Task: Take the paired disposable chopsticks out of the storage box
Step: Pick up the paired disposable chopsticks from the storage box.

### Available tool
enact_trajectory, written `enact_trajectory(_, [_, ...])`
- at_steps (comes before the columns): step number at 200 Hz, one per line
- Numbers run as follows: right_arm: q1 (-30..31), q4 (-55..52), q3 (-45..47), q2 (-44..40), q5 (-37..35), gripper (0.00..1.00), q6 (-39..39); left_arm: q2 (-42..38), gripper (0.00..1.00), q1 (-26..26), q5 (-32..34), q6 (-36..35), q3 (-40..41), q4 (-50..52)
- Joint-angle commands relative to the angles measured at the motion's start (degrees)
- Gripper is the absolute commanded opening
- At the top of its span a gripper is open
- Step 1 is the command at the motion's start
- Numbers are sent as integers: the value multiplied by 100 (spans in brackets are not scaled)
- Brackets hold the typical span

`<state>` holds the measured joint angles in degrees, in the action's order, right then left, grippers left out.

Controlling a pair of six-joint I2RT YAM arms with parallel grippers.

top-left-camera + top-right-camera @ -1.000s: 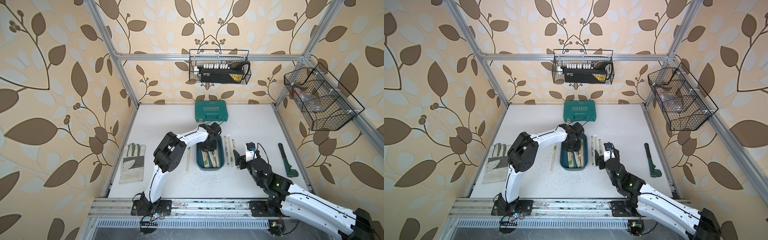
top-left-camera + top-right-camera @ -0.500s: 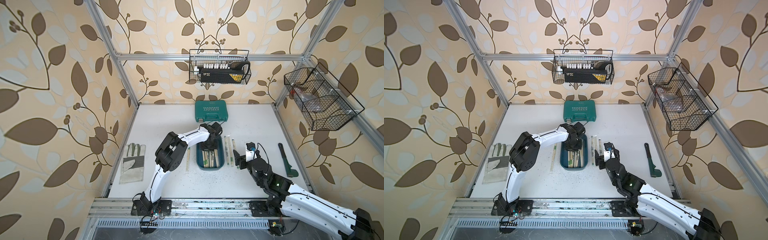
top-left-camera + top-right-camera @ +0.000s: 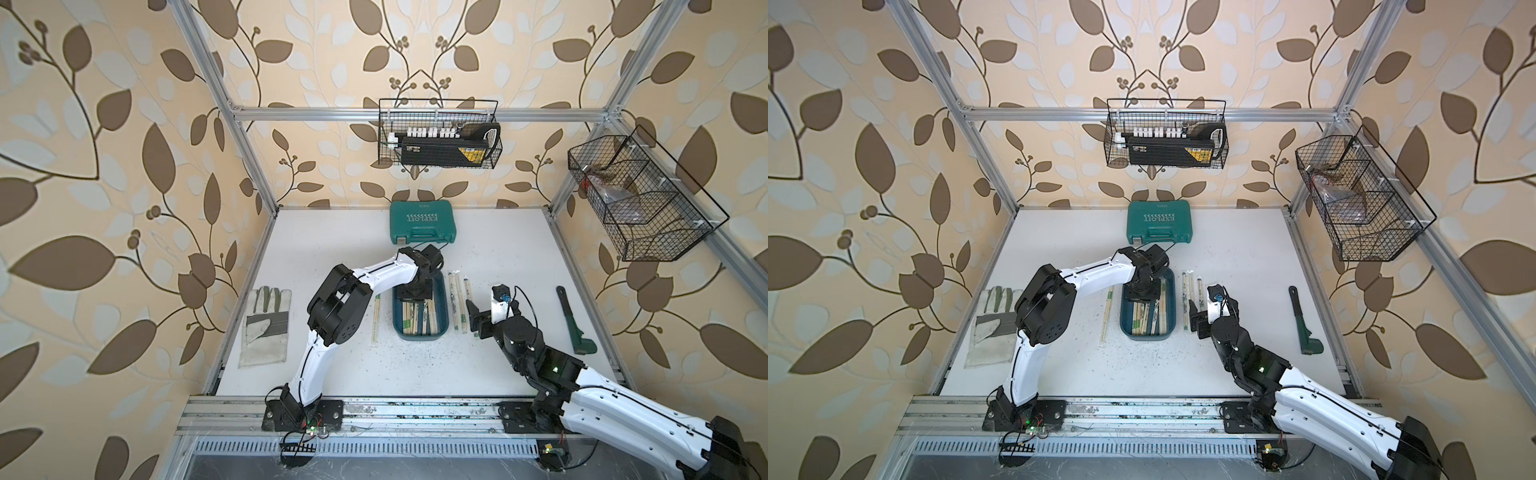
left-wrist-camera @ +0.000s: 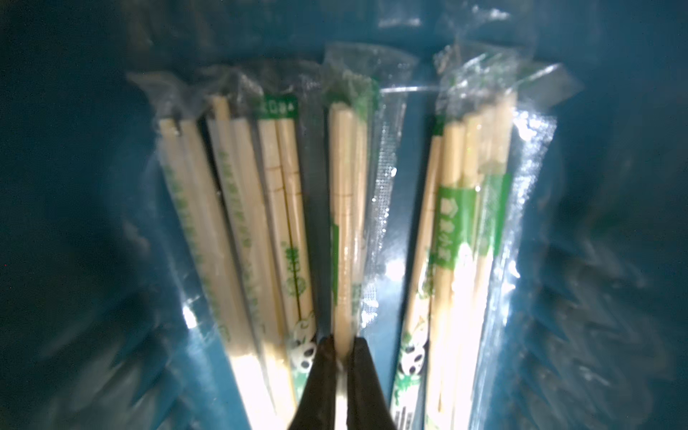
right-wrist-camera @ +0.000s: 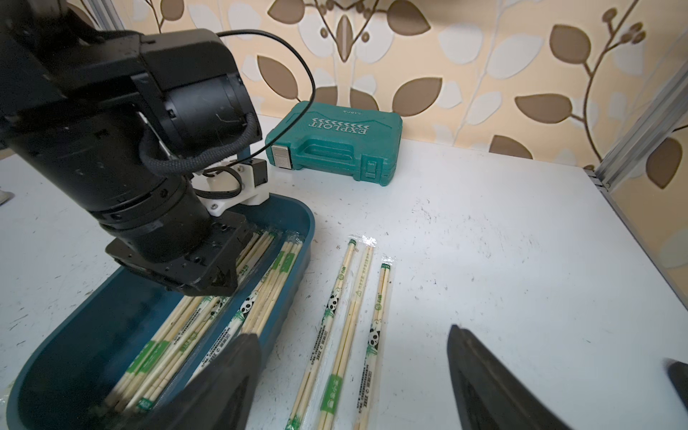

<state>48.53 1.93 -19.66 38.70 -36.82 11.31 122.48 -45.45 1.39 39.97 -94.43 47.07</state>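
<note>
The storage box (image 3: 419, 337) (image 3: 1144, 335) is a dark teal tray in mid-table, holding several paired disposable chopsticks (image 3: 420, 318) (image 3: 1148, 318) (image 5: 193, 327). My left gripper (image 3: 413, 297) (image 3: 1142, 297) reaches down into the box's far end. In the left wrist view its jaws (image 4: 341, 350) are shut on one wrapped pair (image 4: 346, 223) in the middle of the pile. My right gripper (image 3: 473, 316) (image 3: 1196, 320) (image 5: 350, 338) stands open, raised just right of three wrapped pairs (image 3: 457, 299) (image 5: 346, 316) lying on the table right of the box.
One more wrapped pair (image 3: 376, 318) lies left of the box. A green tool case (image 3: 423, 222) sits behind it, a work glove (image 3: 266, 328) at the left, a green-handled tool (image 3: 573, 320) at the right. Wire baskets (image 3: 438, 139) (image 3: 640, 199) hang on the walls.
My left gripper's jaws have closed on a chopstick pair inside the box. The right arm has stayed where it was.
</note>
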Motion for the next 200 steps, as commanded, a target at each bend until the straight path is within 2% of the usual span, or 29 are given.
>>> enact_trajectory(1, [17, 34, -73, -2, 26, 82, -15, -290, 0, -16, 64, -71, 32, 96])
enact_trajectory(54, [16, 35, -73, 19, 34, 82, -14, -340, 0, -16, 116, -88, -5, 161])
enact_trajectory(62, [17, 35, -73, 24, 35, 82, -14, -363, 13, -16, 127, -110, -26, 156])
enact_trajectory(67, [18, 35, -81, 34, 39, 82, -15, -372, 16, -16, 102, -129, -19, 139])
enact_trajectory(88, [16, 44, -82, 39, 43, 82, -15, -327, 14, -16, 29, -165, -43, 120])
enact_trajectory(99, [16, 32, -82, 44, 43, 82, -15, -293, 7, -16, 3, -175, -60, 131])
enact_trajectory(123, [16, 44, -75, 33, 43, 82, -15, -239, 3, -16, 4, -187, -63, 103])
enact_trajectory(142, [16, 44, -82, 53, 48, 82, -15, -173, 16, -16, -40, -226, -128, 111])
enact_trajectory(200, [16, 35, -94, 77, 35, 82, -22, -62, 16, -16, -86, -271, -232, 101])
